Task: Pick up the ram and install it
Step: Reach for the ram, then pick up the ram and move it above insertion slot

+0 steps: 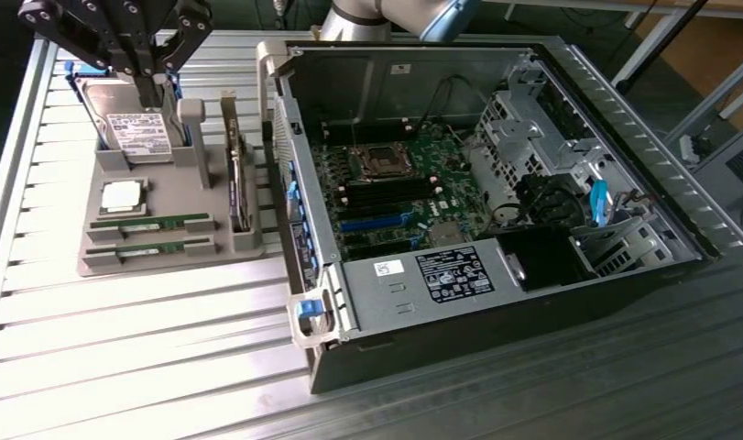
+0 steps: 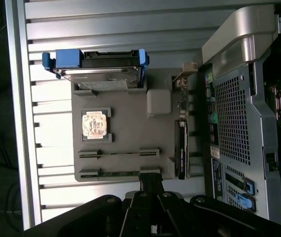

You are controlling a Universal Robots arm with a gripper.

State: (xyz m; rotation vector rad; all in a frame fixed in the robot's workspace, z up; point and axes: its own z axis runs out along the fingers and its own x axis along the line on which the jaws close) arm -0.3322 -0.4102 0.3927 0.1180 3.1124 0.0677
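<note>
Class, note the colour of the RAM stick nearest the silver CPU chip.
The RAM stick is green; the exterior view shows it best.

Ribbed shiny metal table (image 1: 126, 348), matt grey plastic holder (image 1: 163, 264).

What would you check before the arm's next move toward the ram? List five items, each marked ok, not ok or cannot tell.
1. In the grey holder lie the ram stick next to the CPU and the second ram stick: ok.
2. The CPU sits apart from both sticks: ok.
3. The gripper carries nothing: ok.
4. The gripper is open for a grasp: not ok, it is shut.
5. The computer case is open and the motherboard is exposed: ok.
6. A memory slot on the motherboard is free: cannot tell.
</note>
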